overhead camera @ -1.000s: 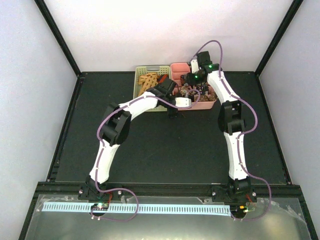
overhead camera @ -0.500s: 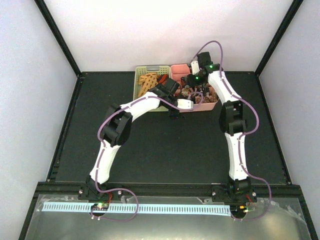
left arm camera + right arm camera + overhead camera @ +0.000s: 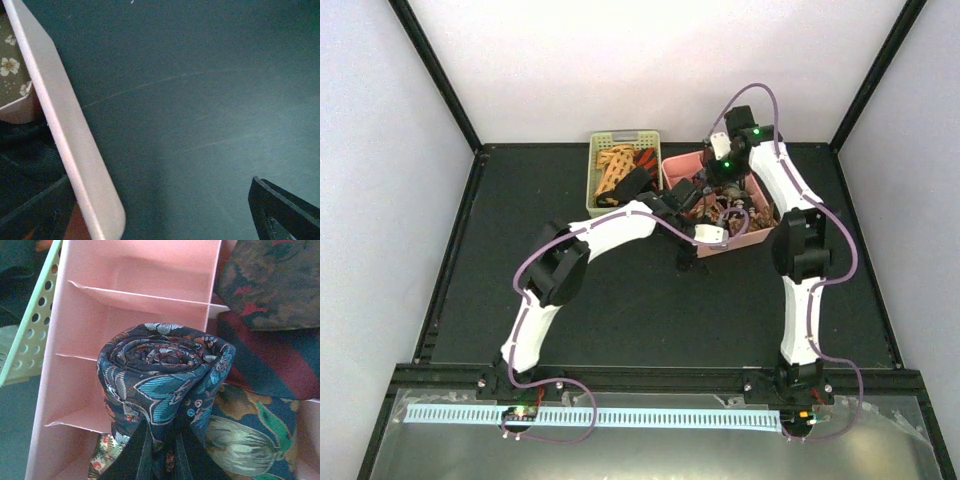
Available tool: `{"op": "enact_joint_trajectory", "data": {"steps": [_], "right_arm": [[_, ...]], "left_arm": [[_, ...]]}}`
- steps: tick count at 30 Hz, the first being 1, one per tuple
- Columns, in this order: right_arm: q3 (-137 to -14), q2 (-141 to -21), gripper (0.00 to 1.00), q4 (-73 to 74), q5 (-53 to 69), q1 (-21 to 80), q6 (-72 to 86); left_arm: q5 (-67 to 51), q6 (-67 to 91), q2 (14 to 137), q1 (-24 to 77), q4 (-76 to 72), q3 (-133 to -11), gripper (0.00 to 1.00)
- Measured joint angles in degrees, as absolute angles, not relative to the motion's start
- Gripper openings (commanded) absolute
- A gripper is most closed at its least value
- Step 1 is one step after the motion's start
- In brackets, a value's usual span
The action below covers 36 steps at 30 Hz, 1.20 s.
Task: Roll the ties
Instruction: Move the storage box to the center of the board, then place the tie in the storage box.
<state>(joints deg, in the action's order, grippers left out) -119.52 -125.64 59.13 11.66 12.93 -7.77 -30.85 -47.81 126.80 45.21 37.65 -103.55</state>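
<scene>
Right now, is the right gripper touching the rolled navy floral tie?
Touching. The right wrist view shows the right gripper with both dark fingers pressed into the lower part of the rolled navy floral tie, pinching the fabric in.

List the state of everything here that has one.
navy floral tie: rolled into a coil, gripped
right gripper: shut on the navy floral tie
left gripper: open, empty
pink tray: some compartments empty
green basket: holds an orange lattice object
</scene>
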Motion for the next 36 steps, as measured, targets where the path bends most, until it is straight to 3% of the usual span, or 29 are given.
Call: {"op": "enact_joint_trajectory", "data": {"steps": [6,15,24,36], "right_arm": [[-119.85,-124.44,0.02,62.43,10.33,12.36,-10.46],[-128.7,-126.39,0.02,68.95,9.13,12.75,-11.97],[-127.96,-127.79,0.02,71.4,5.74,15.97,-13.08],[-128.07,-131.44,0.02,72.27,3.4,16.49,-12.78]], "left_arm": [[-33.58,-38.5,114.32,43.77,30.57,-90.06,0.99],[-35.24,-28.67,94.26,31.24,17.52,-75.68,0.99],[-35.24,-26.22,90.35,28.51,15.75,-64.55,0.99],[-35.27,-24.67,86.87,27.46,13.76,-62.78,0.99]]}}
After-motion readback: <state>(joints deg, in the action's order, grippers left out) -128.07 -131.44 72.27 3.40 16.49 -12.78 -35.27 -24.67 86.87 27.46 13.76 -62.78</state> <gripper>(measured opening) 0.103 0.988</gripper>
